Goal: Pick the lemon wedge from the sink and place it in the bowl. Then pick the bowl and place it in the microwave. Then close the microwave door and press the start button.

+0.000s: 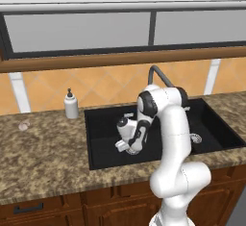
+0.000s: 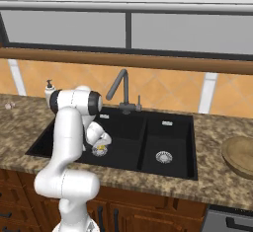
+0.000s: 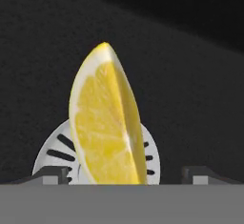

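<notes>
Lemon wedge (image 3: pixel 107 123) over silver drain (image 3: pixel 52 154) in sink (image 2: pixel 123 152); jaws open, flanking wedge.

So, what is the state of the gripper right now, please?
Gripper: open, fingertips on both sides of the lemon wedge, not closed on it, above the sink drain.

Lemon wedge (image 3: pixel 107 123) over drain (image 3: pixel 52 154) in sink's (image 2: pixel 123 142) left basin.

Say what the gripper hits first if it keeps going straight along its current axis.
Most likely the lemon wedge, which sits dead ahead of the open gripper, between its fingertips. Behind it lie the silver drain and the sink floor; depth is unclear.
</notes>
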